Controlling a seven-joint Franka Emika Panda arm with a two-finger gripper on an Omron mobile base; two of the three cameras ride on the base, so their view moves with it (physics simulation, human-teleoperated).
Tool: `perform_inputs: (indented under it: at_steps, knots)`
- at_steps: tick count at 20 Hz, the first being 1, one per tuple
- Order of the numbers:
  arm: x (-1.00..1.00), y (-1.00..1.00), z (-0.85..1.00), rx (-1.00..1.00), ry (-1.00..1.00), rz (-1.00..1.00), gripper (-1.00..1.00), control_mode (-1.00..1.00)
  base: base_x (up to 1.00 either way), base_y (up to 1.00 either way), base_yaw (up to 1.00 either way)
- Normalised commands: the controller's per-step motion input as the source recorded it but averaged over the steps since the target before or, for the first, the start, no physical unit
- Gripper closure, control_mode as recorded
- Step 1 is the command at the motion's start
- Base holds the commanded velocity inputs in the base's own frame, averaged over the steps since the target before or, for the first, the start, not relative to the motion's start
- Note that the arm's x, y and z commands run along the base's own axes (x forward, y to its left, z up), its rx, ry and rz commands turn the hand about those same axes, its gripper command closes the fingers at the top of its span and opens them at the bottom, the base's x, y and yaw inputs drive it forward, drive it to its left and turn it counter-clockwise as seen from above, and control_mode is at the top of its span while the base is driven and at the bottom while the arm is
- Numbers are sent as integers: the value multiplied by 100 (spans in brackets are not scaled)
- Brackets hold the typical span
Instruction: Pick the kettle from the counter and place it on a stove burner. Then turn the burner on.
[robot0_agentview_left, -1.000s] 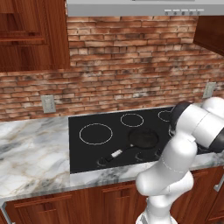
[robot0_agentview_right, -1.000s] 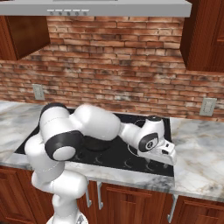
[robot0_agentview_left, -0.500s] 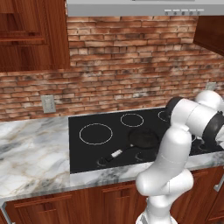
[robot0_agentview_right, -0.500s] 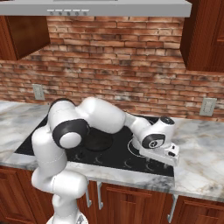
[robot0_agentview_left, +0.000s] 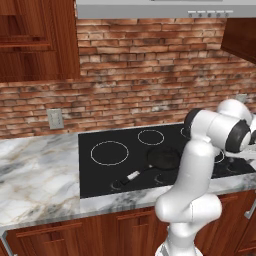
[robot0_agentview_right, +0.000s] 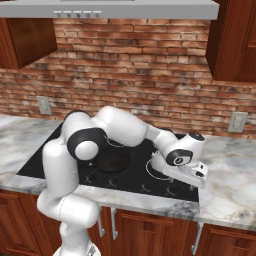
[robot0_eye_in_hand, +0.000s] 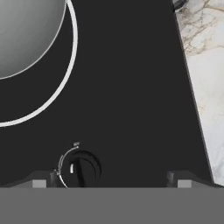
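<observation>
Tool (robot0_eye_in_hand: 109, 178) open over a stove knob (robot0_eye_in_hand: 80, 169); knob markings illegible; kettle (robot0_eye_in_hand: 24, 30) inside burner ring (robot0_eye_in_hand: 65, 78)

Kettle (robot0_eye_in_hand: 22, 30) is looking like smooth brushed silver-grey metal. Stove glass (robot0_eye_in_hand: 127, 96) is showing matt black, smooth. Counter (robot0_eye_in_hand: 205, 65) is reading as veined polished marble. Cabinet fronts (robot0_agentview_right: 150, 235) are looking glossy reddish wood; wall (robot0_agentview_right: 135, 75) is showing rough brick.

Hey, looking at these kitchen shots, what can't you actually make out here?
- The kettle: hand view cuts it at the top left edge, so handle and knob are unseen.
- The stove burner ring: partly cut off there too.
- The dial marking: too small to read.
- The gripper: right base view leaves the fingers indistinct, open or shut unclear.
</observation>
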Motion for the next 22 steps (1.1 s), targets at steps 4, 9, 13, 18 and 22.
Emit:
perform_inputs:
  at_steps: [4,9,13,18,22]
  knots:
    - [24,7,-21,0,0,0,-100,-100,0,0,0]
    - [18,4,-24,0,3,0,-100,-100,0,0,0]
    - [14,14,-39,0,11,0,-100,-100,0,0,0]
    - [4,21,-38,0,11,1,-100,-100,0,0,0]
    - [-1,22,-11,0,2,1,-100,-100,0,0,0]
